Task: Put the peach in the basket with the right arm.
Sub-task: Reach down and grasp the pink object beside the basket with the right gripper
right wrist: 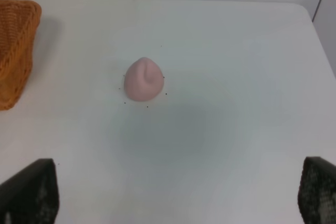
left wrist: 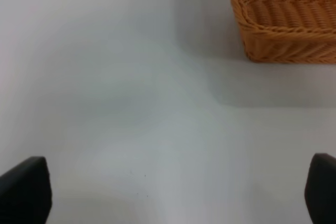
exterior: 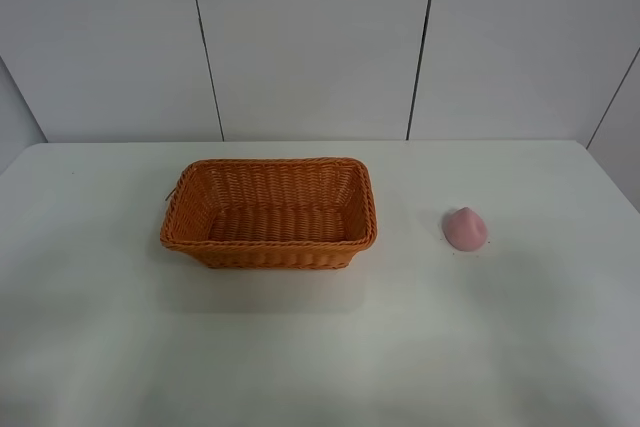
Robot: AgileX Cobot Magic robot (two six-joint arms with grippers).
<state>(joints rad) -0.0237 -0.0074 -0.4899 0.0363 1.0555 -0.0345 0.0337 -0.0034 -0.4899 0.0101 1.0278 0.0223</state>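
The chief risk lay in the grasp itself. The peach [exterior: 465,229] was small, rounded and pointed at the top, so fingers closing off-centre or too high would likely have squeezed it out sideways and sent it rolling across the smooth table [exterior: 520,347], perhaps toward the edge. A descent that went too deep would have driven the fingertips into the tabletop. The carry held a second hazard: the basket [exterior: 275,253] had flared walls and a raised rim, so a low transfer could have clipped the rim and shoved the basket aside, and a release short of the rim would have dropped the fruit outside.

The peach sat alone on the table, well apart from the basket and to its right in the high view; the basket looked empty. Neither arm showed in that view. The right wrist view showed the right gripper [right wrist: 173,192] spread wide with nothing in it, held above the table and angled down toward the peach, which lay ahead of the fingers and apart from them. The left gripper [left wrist: 173,190] was likewise parted and empty, over bare table near a corner of the basket
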